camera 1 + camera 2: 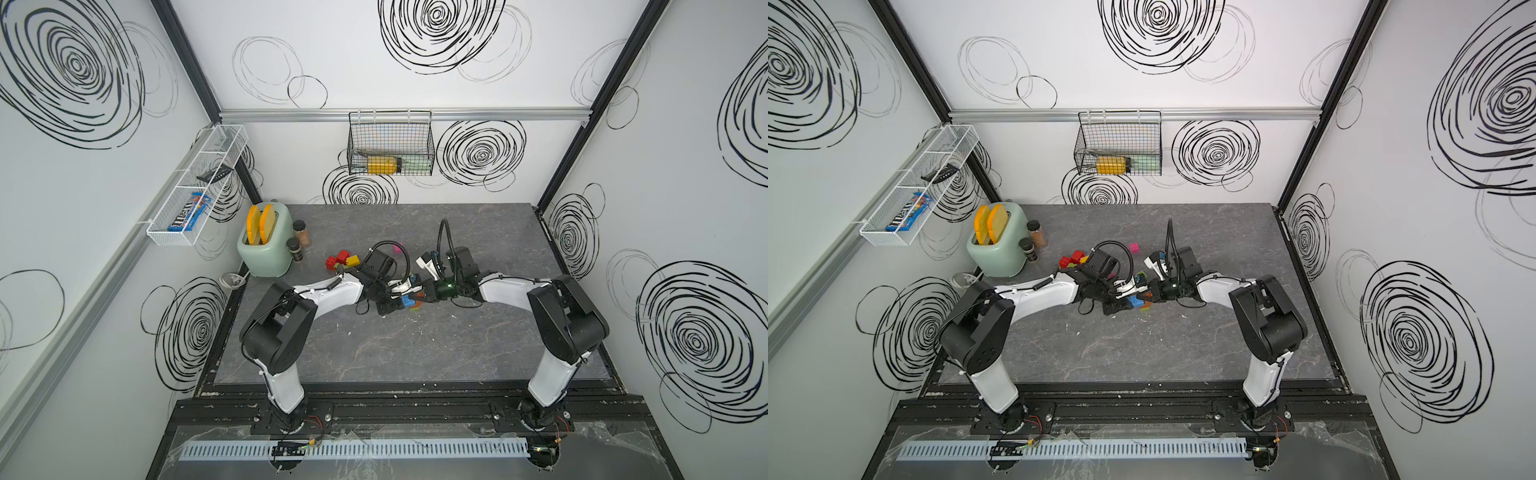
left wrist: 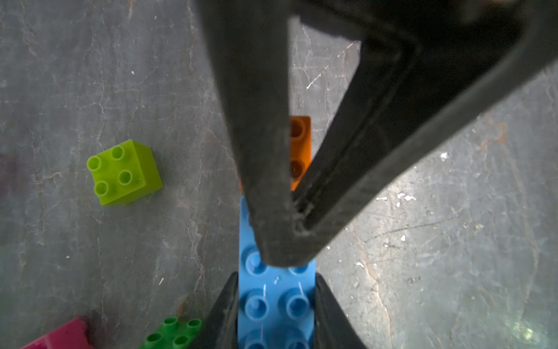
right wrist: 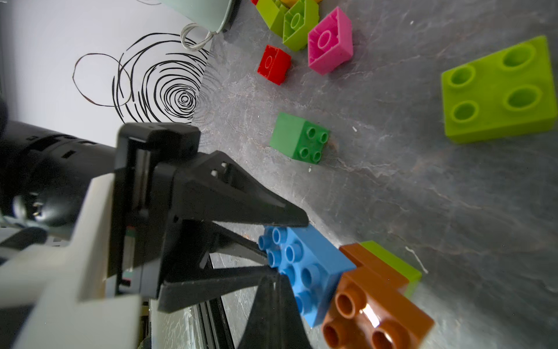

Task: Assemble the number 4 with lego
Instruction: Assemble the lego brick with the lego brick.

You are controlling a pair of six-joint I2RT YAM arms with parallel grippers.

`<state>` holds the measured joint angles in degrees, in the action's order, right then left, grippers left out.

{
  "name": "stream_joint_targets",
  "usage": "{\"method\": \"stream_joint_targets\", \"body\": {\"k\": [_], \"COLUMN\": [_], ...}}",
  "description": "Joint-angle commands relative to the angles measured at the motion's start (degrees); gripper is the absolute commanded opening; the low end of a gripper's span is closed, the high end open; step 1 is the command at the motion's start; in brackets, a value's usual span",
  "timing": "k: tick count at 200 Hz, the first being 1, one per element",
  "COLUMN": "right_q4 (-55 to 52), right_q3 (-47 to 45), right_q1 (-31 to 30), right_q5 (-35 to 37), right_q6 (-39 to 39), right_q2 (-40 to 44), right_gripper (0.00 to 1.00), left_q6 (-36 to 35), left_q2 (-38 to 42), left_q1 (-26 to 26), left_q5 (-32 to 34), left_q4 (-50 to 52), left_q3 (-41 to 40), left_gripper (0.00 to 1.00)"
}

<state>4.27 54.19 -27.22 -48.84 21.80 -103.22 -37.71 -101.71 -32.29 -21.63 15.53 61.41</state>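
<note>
A blue oblong lego brick lies flat on the table, and my left gripper is shut on its two long sides. My right gripper is shut with nothing in it; its joined tips rest on the blue brick's studs. An orange brick adjoins the blue brick's far end, with a lime brick partly beneath it. In both top views the two grippers meet at mid-table over these bricks. A lime square brick and a green one lie loose nearby.
Loose red and yellow bricks lie behind my left arm, and a pink one sits farther back. A mint toaster and spice jars stand at the back left. A wire basket hangs on the back wall.
</note>
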Motion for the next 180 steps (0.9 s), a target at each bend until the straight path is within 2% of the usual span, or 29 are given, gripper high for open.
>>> {"method": "stream_joint_targets", "body": {"k": [1, 31, 96, 119, 167, 180], "right_q4": [-4.1, -7.7, -8.7, -8.2, -4.8, -4.4], "right_q3": [0.8, 0.3, -5.7, -8.2, -13.3, -13.5], "right_q1": [-0.3, 0.6, 2.8, 3.4, 5.2, 5.5], "right_q5": [4.4, 9.6, 16.9, 21.7, 22.3, 22.3], "right_q6": [-0.8, 0.4, 4.2, 4.9, 5.8, 5.8], "right_q2": [-1.8, -3.4, -4.9, -6.2, -7.8, -8.0], "right_gripper": [0.00, 0.00, 0.00, 0.00, 0.00, 0.00], "left_q6": [-0.9, -0.9, 0.3, 1.3, 3.4, 3.7], "left_q2": [-1.0, -1.7, -3.1, -4.5, -5.1, -4.3], "left_q1": [0.3, 0.4, 0.3, 0.3, 0.2, 0.0], "left_q5": [-0.7, -0.5, 1.0, 1.2, 1.1, 0.9], "left_q4": [0.6, 2.5, 5.7, 7.6, 10.1, 9.9], "left_q3": [1.2, 2.6, 4.3, 6.1, 9.6, 9.9], "left_gripper": [0.00, 0.00, 0.00, 0.00, 0.38, 0.45]}}
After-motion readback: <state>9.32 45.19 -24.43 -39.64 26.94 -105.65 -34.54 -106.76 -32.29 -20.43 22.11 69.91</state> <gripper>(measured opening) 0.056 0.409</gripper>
